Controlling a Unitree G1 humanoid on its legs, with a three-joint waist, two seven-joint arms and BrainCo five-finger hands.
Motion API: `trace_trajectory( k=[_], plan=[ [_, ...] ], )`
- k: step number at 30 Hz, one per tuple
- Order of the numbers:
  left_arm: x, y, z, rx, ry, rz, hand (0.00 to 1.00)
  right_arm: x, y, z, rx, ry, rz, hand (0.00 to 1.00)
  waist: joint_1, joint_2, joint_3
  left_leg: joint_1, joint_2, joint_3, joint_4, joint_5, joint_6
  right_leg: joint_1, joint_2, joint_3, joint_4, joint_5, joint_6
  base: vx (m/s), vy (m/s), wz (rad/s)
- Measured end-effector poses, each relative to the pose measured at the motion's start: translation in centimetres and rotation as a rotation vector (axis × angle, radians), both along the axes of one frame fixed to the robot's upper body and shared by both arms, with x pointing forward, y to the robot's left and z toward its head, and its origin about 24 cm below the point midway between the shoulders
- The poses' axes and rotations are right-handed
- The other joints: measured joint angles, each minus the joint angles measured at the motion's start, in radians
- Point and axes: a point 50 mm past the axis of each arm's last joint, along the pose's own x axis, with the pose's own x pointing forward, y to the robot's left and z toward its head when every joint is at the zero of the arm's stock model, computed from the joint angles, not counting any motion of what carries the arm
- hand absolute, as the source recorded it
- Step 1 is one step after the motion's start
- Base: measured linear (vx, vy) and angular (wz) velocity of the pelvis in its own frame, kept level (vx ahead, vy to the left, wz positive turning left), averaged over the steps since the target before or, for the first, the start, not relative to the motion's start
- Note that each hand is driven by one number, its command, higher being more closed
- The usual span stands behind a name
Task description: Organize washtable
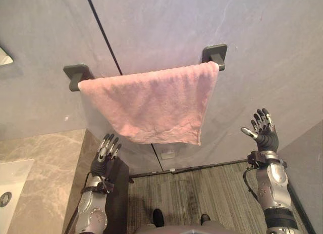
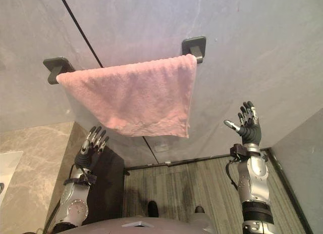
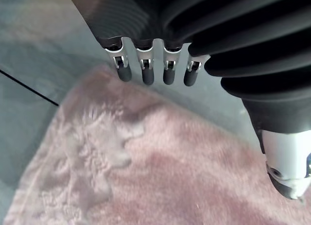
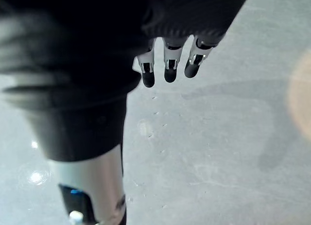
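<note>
A pink towel [image 1: 151, 105] hangs folded over a dark rail whose two brackets [image 1: 76, 75] are fixed to the grey wall. My left hand [image 1: 106, 154] is raised below the towel's lower left corner, fingers straight, holding nothing. In the left wrist view its fingers [image 3: 148, 77] point at the towel [image 3: 160, 171] without touching it. My right hand [image 1: 263, 133] is lifted to the right of the towel, well apart from it, fingers spread and empty. The right wrist view has its fingers [image 4: 170, 69] before the bare wall.
A marble washtable top [image 1: 43, 178] lies at the lower left with a white basin [image 1: 10, 186] set in it. A dark cabinet side [image 1: 118, 198] drops beside it. Striped grey floor [image 1: 212, 193] runs along the wall's foot.
</note>
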Motion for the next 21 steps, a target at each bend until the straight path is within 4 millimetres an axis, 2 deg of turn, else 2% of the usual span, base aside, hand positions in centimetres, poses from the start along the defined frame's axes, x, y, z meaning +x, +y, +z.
trace_trajectory(
  k=[5, 8, 10, 11, 13, 16, 17, 19, 20, 21],
  plan=[
    [-1.2, -0.2, -2.4, -0.023, 0.124, 0.01, 0.0, -1.2, 0.3, -1.5, 0.036, 0.045, -0.013, 0.0, 0.001, 0.0, 0.0, 0.001, 0.0, 0.001, 0.0, -0.012, -0.003, 0.002, 0.0, -0.002, -0.016, 0.0, 0.0, 0.01, -0.003, 0.01],
    [-2.3, -1.0, -4.7, -0.017, 0.25, -0.006, 0.0, -2.2, 0.4, -4.3, 0.081, 0.152, -0.035, 0.0, -0.001, -0.001, 0.0, 0.003, 0.0, 0.007, 0.001, -0.013, -0.002, 0.003, 0.0, 0.004, -0.018, 0.0, 0.0, 0.05, -0.018, -0.08],
    [-3.6, -1.7, -6.8, 0.031, 0.391, -0.039, 0.0, -3.5, 0.4, -7.1, 0.107, 0.28, -0.056, 0.0, -0.002, -0.001, 0.0, 0.005, 0.002, 0.018, 0.006, -0.018, -0.004, 0.003, 0.002, 0.014, -0.019, 0.0, -0.001, 0.07, -0.023, -0.11],
    [-3.7, -1.7, -7.0, 0.036, 0.408, -0.042, 0.0, -3.8, 0.4, -7.5, 0.112, 0.297, -0.059, 0.0, -0.002, -0.002, 0.001, 0.006, 0.002, 0.021, 0.007, -0.019, -0.004, 0.003, 0.002, 0.015, -0.019, 0.0, -0.001, 0.07, -0.026, -0.13],
    [-5.2, -2.2, -9.0, 0.116, 0.576, -0.057, 0.0, -6.3, 0.8, -11.3, 0.145, 0.482, -0.069, 0.0, -0.003, -0.006, 0.003, 0.017, 0.006, 0.035, 0.009, -0.027, -0.01, 0.005, 0.005, 0.025, -0.02, -0.002, -0.003, 0.05, -0.027, -0.16],
    [-6.0, -2.6, -10.0, 0.173, 0.669, -0.07, 0.0, -9.2, 1.3, -14.3, 0.141, 0.666, -0.062, 0.0, -0.004, -0.009, 0.005, 0.025, 0.011, 0.056, 0.009, -0.033, -0.014, 0.007, 0.01, 0.046, -0.02, -0.002, -0.004, 0.04, -0.022, -0.23],
    [-6.5, -2.9, -10.6, 0.238, 0.732, -0.088, 0.0, -11.2, 1.7, -16.1, 0.16, 0.784, -0.075, 0.0, -0.01, -0.013, 0.008, 0.04, 0.014, 0.066, 0.009, -0.038, -0.017, 0.014, 0.014, 0.056, -0.02, -0.003, -0.005, 0.01, -0.023, -0.27],
    [-6.8, -3.1, -11.0, 0.271, 0.777, -0.092, 0.0, -13.2, 1.9, -17.4, 0.214, 0.867, -0.122, 0.0, -0.014, -0.016, 0.009, 0.053, 0.019, 0.082, 0.009, -0.043, -0.019, 0.017, 0.02, 0.068, -0.016, -0.006, -0.009, -0.01, -0.018, -0.26],
    [-7.3, -3.6, -11.5, 0.282, 0.83, -0.088, 0.0, -15.9, 1.7, -18.8, 0.262, 0.973, -0.199, 0.0, -0.027, -0.016, 0.009, 0.063, 0.023, 0.094, 0.009, -0.047, -0.019, 0.017, 0.023, 0.075, -0.013, -0.008, -0.012, -0.03, -0.008, -0.39],
    [-7.7, -4.0, -11.9, 0.272, 0.869, -0.075, 0.0, -17.9, 1.2, -19.4, 0.309, 1.037, -0.291, 0.0, -0.025, -0.016, 0.009, 0.075, 0.027, 0.116, 0.008, -0.055, -0.023, 0.015, 0.029, 0.098, -0.009, -0.009, -0.013, -0.03, -0.008, -0.42]
  ],
)
